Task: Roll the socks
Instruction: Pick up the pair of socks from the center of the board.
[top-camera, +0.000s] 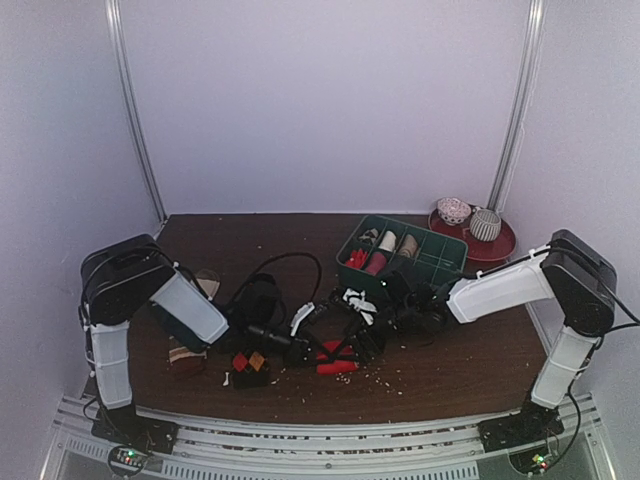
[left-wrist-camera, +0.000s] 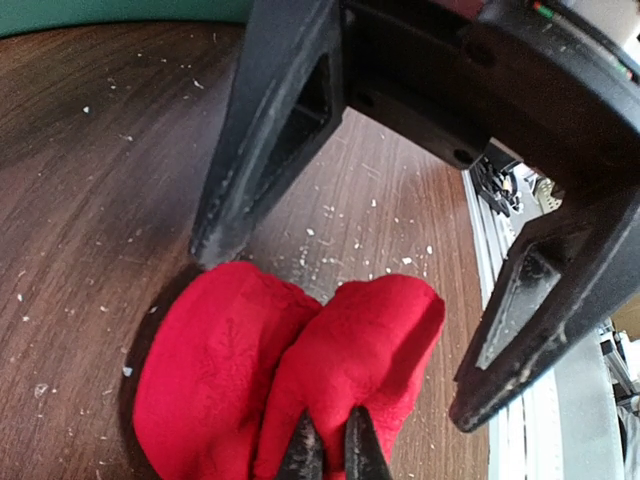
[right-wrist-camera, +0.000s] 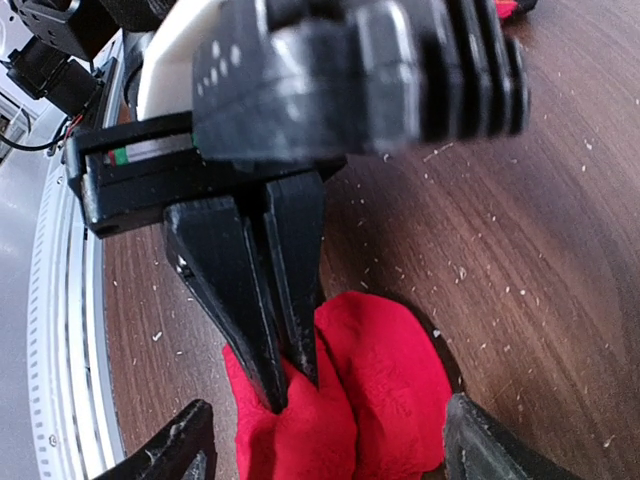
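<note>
From where I stand, the dark wooden table (top-camera: 480, 360) ends in a metal rail (top-camera: 330, 440) on the near side and meets pale walls on the other three. At the left, the argyle sock (top-camera: 250, 366) sits bunched just inside the near edge (I can't make out its long axis). Right of it, the left gripper (left-wrist-camera: 330, 420) is clenched on a fold of the red sock (left-wrist-camera: 230, 370). That sock lies mid-table, near the rail, doubled into two lobes side by side, with its length running roughly left to right. The right gripper (left-wrist-camera: 340, 330) hangs over it released, its fingers spread wide to either side. There are two arms and more than two socks. Bare, crumb-flecked wood stretches right of the red sock toward the right arm's base. At the far right stand one green bin (top-camera: 440, 270) and one red plate (top-camera: 505, 243) carrying two small round things.
</note>
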